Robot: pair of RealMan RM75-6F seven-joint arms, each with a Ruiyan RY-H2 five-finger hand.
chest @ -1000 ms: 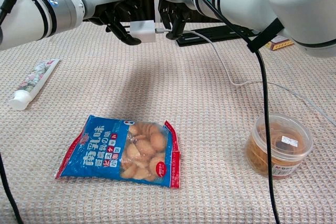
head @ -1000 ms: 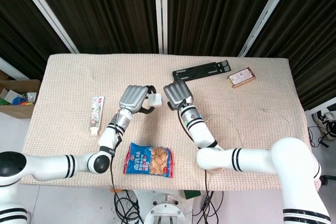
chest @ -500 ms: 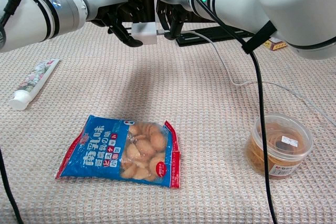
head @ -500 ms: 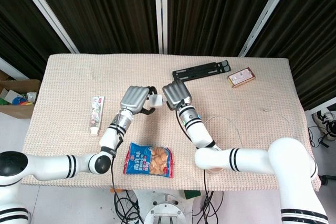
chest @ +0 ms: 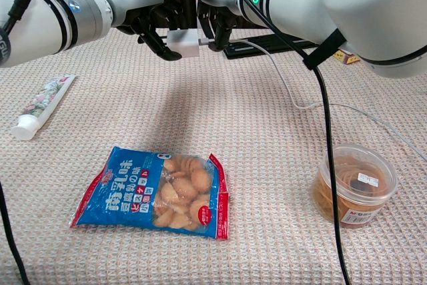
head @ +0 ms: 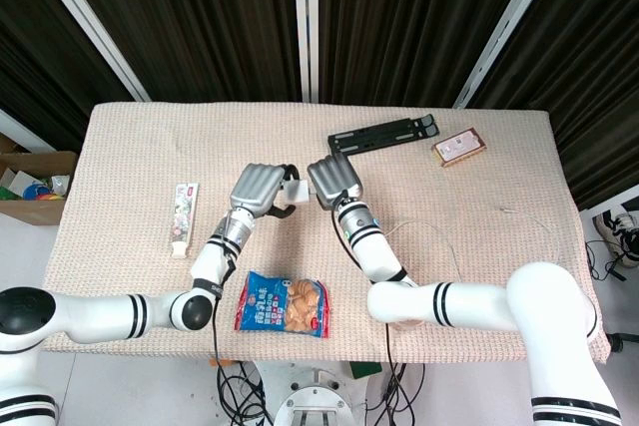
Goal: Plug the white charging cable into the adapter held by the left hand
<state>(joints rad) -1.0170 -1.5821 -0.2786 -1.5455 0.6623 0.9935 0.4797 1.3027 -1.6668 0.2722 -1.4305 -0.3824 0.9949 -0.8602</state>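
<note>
Cable (chest: 280, 75) plug touching adapter (chest: 184, 41), both held.

A table (head: 120, 147) under a beige woven cloth is filling the middle of the room, lying evenly lit with only soft shadows. Behind it, dark pleated curtains (head: 399, 17) are hanging — crossed by white slanted bars (head: 85, 22) and an upright one. Pale floor (head: 25, 236) is showing on the left, where a cardboard box (head: 30, 182) of oddments is sitting — cables are trailing below.
</note>
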